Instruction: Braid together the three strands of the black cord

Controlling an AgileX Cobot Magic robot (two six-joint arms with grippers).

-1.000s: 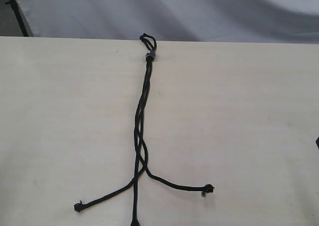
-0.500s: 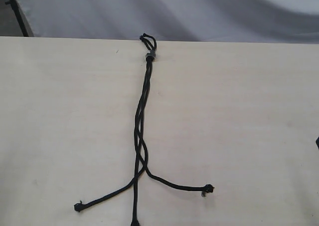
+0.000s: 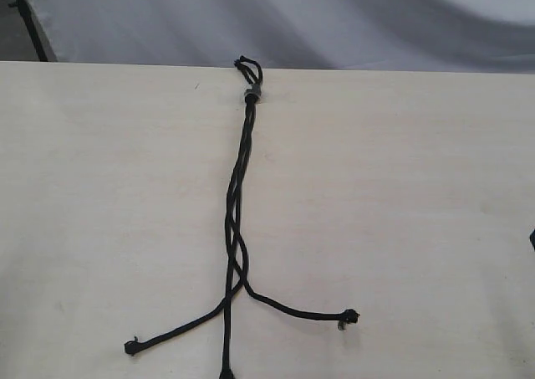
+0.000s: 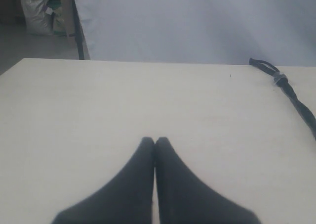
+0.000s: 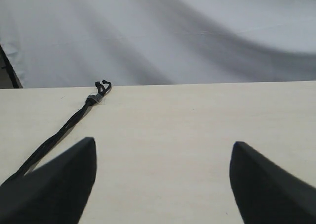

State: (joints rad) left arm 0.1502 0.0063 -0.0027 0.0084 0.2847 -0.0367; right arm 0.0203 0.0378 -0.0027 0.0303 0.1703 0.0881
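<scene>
Braiding seems partway: black cord [image 3: 238,203] loosely crossed on desk [image 3: 401,186], three strands [image 3: 292,312] splaying at tails. Both empty: left claw [image 4: 154,142] pinched together, right claw [image 5: 164,144] spread wide. Next: grip outer strand, cross over middle.

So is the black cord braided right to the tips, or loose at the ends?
Loose at the ends. Below the grey band the black cord is only loosely crossed, then the three strands fan apart on the table.
</scene>
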